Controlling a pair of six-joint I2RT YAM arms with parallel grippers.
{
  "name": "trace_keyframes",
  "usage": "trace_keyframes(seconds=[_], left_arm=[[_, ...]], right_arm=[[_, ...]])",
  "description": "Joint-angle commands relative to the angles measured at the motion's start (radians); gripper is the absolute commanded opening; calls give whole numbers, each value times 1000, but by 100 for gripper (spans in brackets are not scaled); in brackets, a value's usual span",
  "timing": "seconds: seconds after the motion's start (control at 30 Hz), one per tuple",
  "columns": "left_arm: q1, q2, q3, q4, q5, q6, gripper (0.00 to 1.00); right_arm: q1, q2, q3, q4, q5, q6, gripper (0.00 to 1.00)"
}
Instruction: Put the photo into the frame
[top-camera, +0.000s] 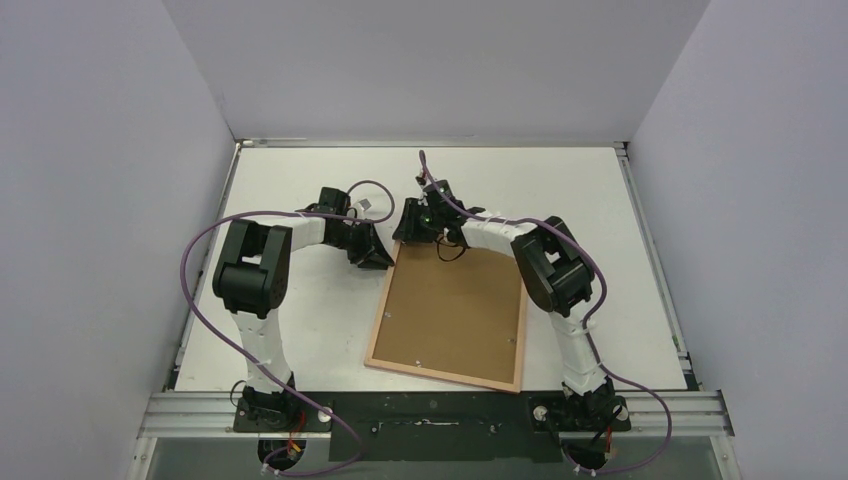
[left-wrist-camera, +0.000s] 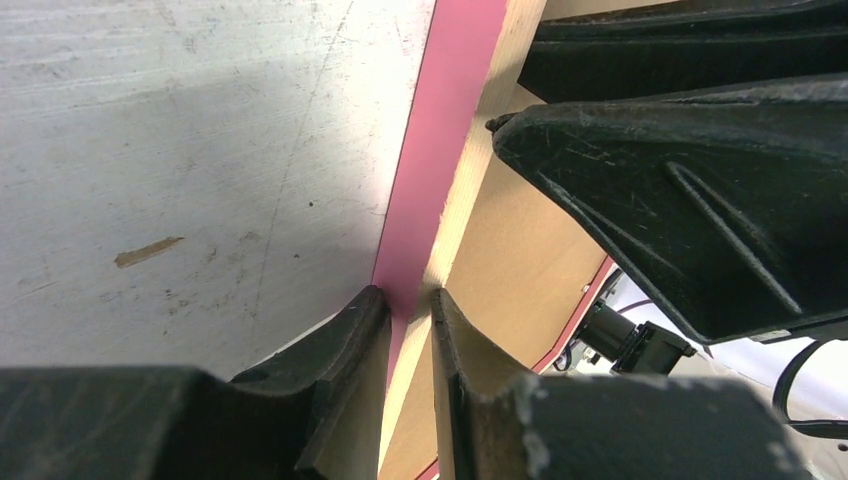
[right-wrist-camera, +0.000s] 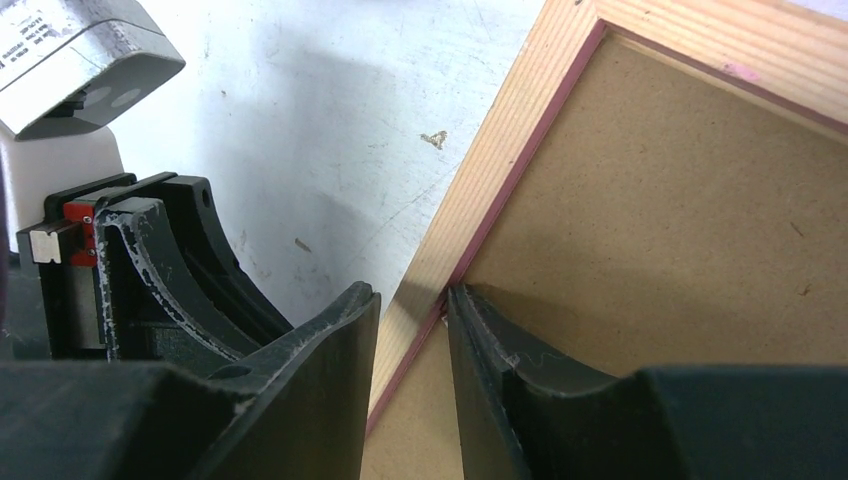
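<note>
The frame lies back up on the table, its peach-wood rails around a plain brown backing board. The photo is not in view. My left gripper is at the frame's far left corner. In the left wrist view it is shut on the frame's edge, one finger on the pink outer side and one on the inner side. My right gripper is at the same far corner. In the right wrist view it straddles the wooden rail, one finger outside it and one on the backing board.
The two grippers sit close together at the frame's far corner. The left gripper's black body shows in the right wrist view. The white table is walled on three sides. A small brown scrap lies on the table.
</note>
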Motion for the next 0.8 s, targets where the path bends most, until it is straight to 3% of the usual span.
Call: trace_keyframes(seconds=[0.0,0.3,0.47,0.77], left_arm=[[-13,56,14,2,-111,30,19],[-11,68,29,-5,-112,28,19],[-11,69,31,-7,-109,28,18],[10,38,43,17,-50,18,23]], right_arm=[[36,45,-49,-167,-135,-17,33],[35,76,-33,-163,-300,-33,33],[20,80,-15,-186,-248,-28,34],[-55,-25,32,-18,-82,170,42]])
